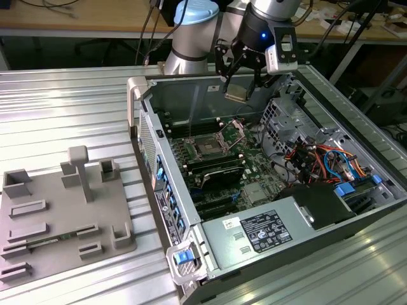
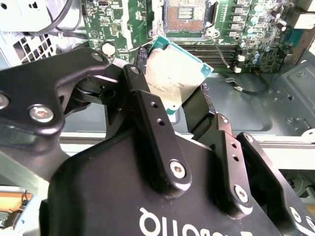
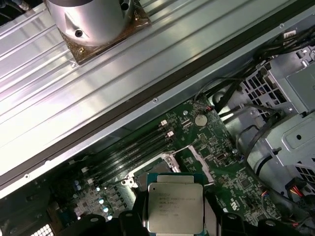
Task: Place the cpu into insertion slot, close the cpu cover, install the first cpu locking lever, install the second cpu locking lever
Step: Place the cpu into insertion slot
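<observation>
My gripper (image 1: 240,81) hangs over the far side of the open computer case, shut on the cpu (image 1: 235,94), a flat square chip with a silver top. In both wrist views the cpu (image 2: 175,73) (image 3: 174,206) sits clamped between the two black fingers (image 2: 149,115). The insertion slot (image 1: 208,147) lies below and nearer on the green motherboard, a dark square socket (image 2: 185,14) in a metal frame. Its cpu cover (image 1: 234,132) stands tilted up beside it. In the first wrist view the insertion slot (image 3: 158,169) is partly hidden behind the chip.
Long black memory slots (image 1: 216,168) lie beside the socket. A drive cage and coloured cables (image 1: 318,159) fill the exterior view's right of the case (image 1: 137,89). A grey fixture plate (image 1: 60,216) sits on the ribbed table at the exterior view's left.
</observation>
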Controlling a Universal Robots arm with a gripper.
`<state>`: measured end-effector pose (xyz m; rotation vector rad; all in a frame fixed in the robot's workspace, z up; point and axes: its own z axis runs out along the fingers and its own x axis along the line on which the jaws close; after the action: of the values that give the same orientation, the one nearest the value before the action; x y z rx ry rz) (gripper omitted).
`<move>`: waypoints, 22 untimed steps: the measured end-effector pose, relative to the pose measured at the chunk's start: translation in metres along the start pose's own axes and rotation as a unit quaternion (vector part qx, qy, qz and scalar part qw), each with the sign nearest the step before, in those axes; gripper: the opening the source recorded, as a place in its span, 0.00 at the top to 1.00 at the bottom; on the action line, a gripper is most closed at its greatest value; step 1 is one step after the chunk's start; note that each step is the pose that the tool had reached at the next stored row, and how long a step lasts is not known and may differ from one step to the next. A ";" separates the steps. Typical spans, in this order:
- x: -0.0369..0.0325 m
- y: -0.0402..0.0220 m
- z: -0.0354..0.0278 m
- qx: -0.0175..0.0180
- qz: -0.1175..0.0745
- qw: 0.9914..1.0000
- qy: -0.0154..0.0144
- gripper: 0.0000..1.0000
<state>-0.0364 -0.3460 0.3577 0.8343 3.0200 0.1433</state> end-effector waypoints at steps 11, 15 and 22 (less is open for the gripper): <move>0.0010 -0.0006 0.0000 0.000 0.001 1.000 0.000 0.45; 0.0011 -0.0006 0.0000 0.000 0.003 1.000 0.000 0.45; 0.0012 -0.0007 0.0002 0.000 0.026 1.000 -0.002 0.45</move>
<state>-0.0378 -0.3460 0.3575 0.9120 2.9950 0.1429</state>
